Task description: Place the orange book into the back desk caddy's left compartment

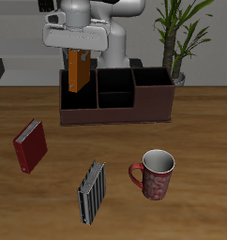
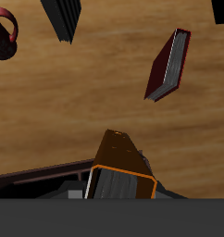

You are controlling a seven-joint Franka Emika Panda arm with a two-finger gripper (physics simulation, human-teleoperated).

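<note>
My gripper is shut on the top of the orange book and holds it upright. The book hangs over the left compartment of the back desk caddy, a long dark maroon-brown box with a black inside. The book's lower end is about at rim level of that end cell; I cannot tell whether it is inside. In the wrist view the orange book fills the near foreground, with the caddy's rim beside it. The fingers are partly visible there.
A dark red book lies nearer the front edge; it also shows in the wrist view. A grey-and-black striped book and a red mug stand near the front. A potted plant is behind the caddy.
</note>
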